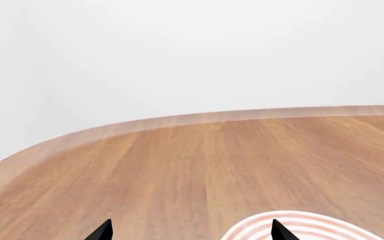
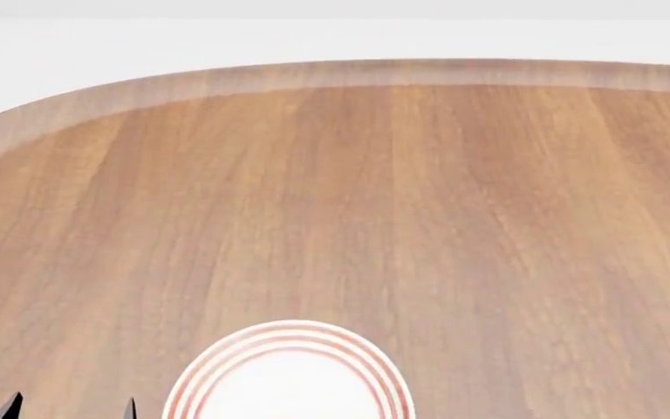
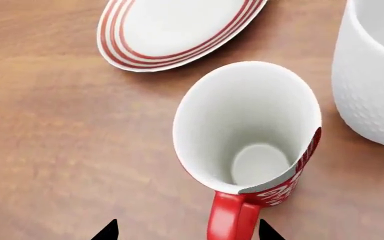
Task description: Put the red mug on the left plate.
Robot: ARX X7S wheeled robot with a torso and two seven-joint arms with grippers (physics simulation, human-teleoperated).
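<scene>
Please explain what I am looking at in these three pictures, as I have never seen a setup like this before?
These are simulator renders from a two-armed wheeled robot, steered by a person. One picture comes from a camera on its head, looking down over a wooden table. The other two come from cameras mounted near each arm's jaws.

In the head view, a white plate with red rings sits at the near edge. The left wrist view shows part of a red-ringed plate too, with the left gripper open and empty; only its dark tips show.

The right wrist view looks down into the red mug, standing upright on the table, white inside. The right gripper is open, its tips either side of the red handle, not gripping yet. Beside the mug are a larger white mug and a red-ringed plate. Nothing is held.
</scene>
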